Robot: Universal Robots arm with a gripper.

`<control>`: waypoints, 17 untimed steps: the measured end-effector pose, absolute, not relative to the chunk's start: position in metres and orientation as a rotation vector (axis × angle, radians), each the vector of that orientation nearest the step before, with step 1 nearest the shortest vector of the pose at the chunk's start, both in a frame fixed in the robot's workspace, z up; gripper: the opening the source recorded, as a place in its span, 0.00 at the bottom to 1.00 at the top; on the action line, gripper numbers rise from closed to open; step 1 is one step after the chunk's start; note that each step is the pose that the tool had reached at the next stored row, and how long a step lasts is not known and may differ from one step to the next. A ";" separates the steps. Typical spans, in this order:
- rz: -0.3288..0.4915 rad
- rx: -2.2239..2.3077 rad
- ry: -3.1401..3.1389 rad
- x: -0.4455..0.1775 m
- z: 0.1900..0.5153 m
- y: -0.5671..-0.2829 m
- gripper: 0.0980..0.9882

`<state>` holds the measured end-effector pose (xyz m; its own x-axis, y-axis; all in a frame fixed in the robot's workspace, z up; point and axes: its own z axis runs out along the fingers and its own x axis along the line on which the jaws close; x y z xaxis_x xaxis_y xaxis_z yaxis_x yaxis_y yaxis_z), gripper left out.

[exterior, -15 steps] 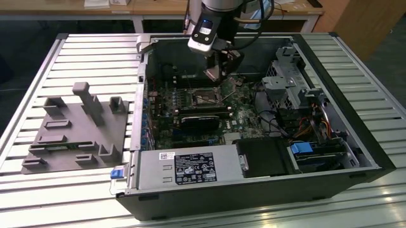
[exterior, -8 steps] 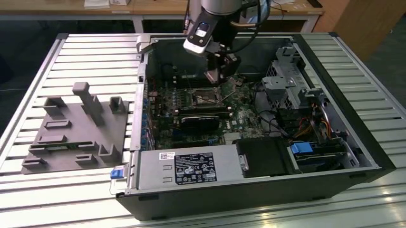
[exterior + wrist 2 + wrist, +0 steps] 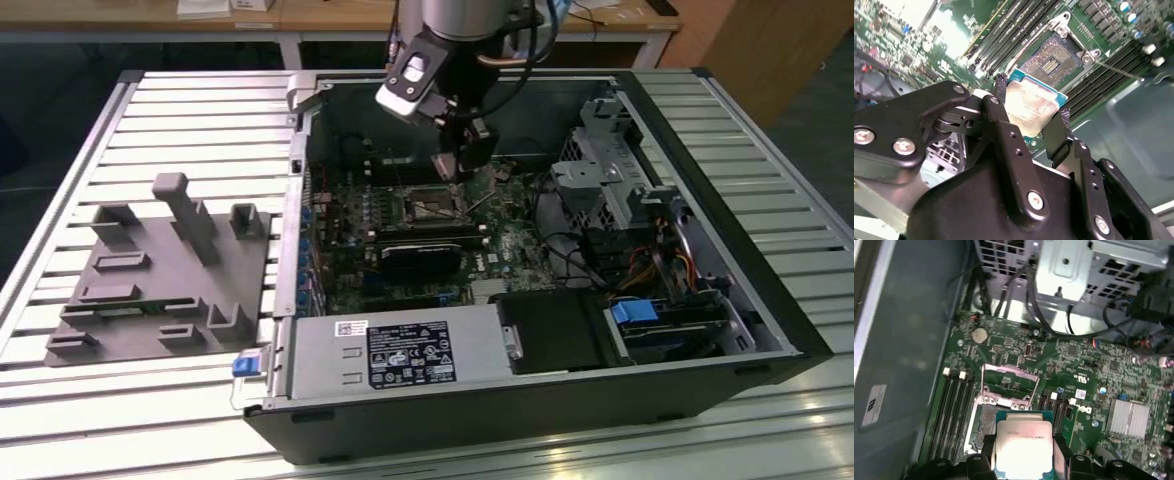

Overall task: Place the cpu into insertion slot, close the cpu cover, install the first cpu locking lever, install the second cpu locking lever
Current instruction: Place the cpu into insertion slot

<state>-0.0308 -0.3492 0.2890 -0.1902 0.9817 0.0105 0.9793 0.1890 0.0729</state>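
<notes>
Gripper [image 3: 1032, 98] clamps cpu [image 3: 1030, 107] over open insertion slot [image 3: 1051, 62] — inside case [image 3: 534, 418].

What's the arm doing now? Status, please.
Gripper shut on cpu. Cpu near slot, not seated. Cover open. Path looks clear.

surface: slatted metal table [image 3: 174, 110], pale grey, ribs running across
middle to the exterior view's right: open black computer case [image 3: 801, 330], lying on its side, flat on the slats
the exterior view's left: grey fixture block [image 3: 160, 285] with upright posts, just beside the case
</notes>
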 end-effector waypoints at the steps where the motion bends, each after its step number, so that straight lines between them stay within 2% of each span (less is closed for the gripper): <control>1: 0.097 1.995 2.374 -0.031 0.288 -0.349 0.49; 17: 0.093 2.148 2.231 -0.040 0.271 -0.346 0.49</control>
<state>-0.0399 -0.3462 0.2714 -0.0386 0.9992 0.0108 0.9966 0.0377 0.0732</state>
